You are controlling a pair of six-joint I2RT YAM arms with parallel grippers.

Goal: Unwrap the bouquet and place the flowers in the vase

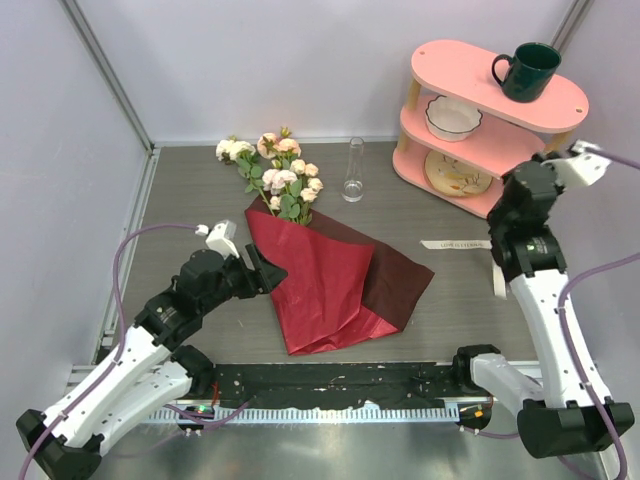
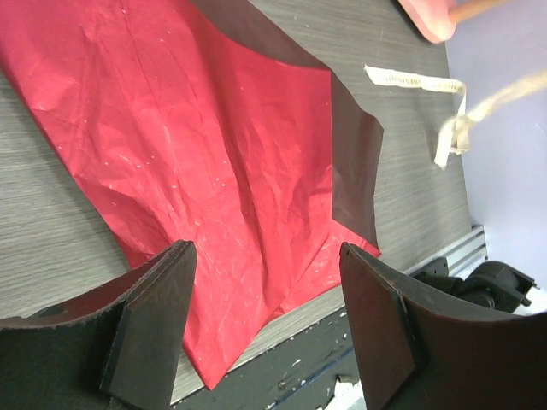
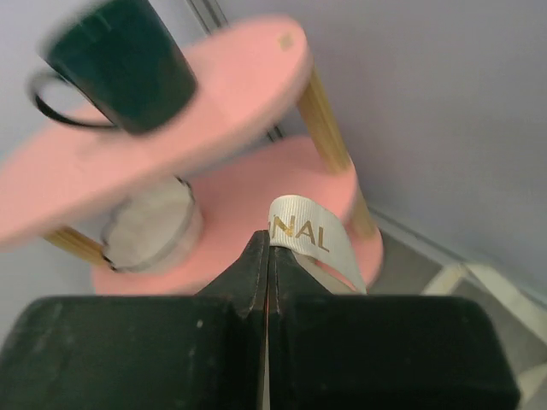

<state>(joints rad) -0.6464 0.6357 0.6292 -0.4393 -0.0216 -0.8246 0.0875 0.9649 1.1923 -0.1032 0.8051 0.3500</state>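
Note:
The bouquet is opened up. The flowers (image 1: 275, 175), cream and pale-pink roses, lie at the far end of the spread dark red wrapping paper (image 1: 330, 285) (image 2: 197, 145). The clear glass vase (image 1: 353, 170) stands upright just right of the blooms. My left gripper (image 1: 268, 270) (image 2: 265, 252) is open over the paper's left edge, with nothing between its fingers. My right gripper (image 1: 505, 215) (image 3: 268, 235) is raised near the pink shelf and shut on the beige ribbon (image 3: 312, 231). The ribbon hangs down from it (image 2: 453, 128).
A pink tiered shelf (image 1: 450, 60) at the back right carries a dark green mug (image 1: 528, 70), a white bowl (image 1: 452, 116) and a plate (image 1: 458, 172). A strip of ribbon (image 1: 452, 244) lies on the table. A black rail (image 1: 340, 385) runs along the near edge.

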